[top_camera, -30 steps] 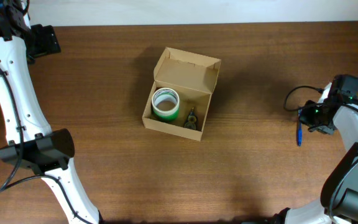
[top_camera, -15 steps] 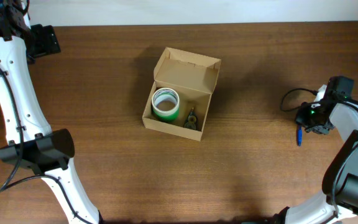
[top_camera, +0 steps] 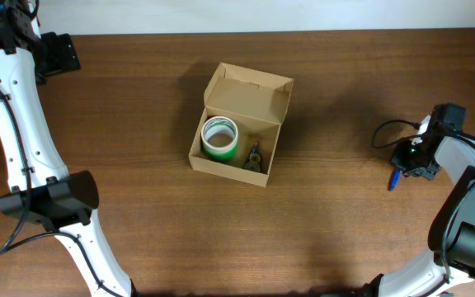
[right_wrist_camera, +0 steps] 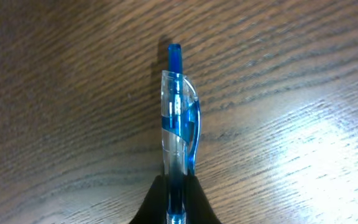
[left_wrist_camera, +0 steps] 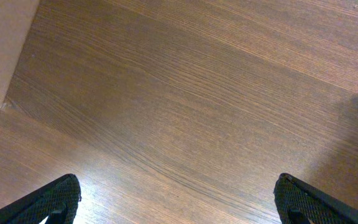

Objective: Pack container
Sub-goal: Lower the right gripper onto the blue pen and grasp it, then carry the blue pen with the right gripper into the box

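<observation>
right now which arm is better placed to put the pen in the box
Right. The right gripper is shut on the blue pen; the left gripper is open over the table, holding nothing.

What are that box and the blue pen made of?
The box looks like plain cardboard: matte tan-brown, with a folded flap lid. The pen seems to be plastic: a glossy clear barrel with blue parts showing through.

Brown wood table (left_wrist_camera: 179, 93), fine grain, satin, w/ glare patches below left gripper (left_wrist_camera: 176, 196). Its fingers (left_wrist_camera: 55, 200): black matt plastic, pebbled. In right gripper (right_wrist_camera: 176, 202), pen (right_wrist_camera: 180, 118): clear glossy plastic, blue insert. Tan box (top_camera: 250, 92): matt cardboard, plain.
</observation>
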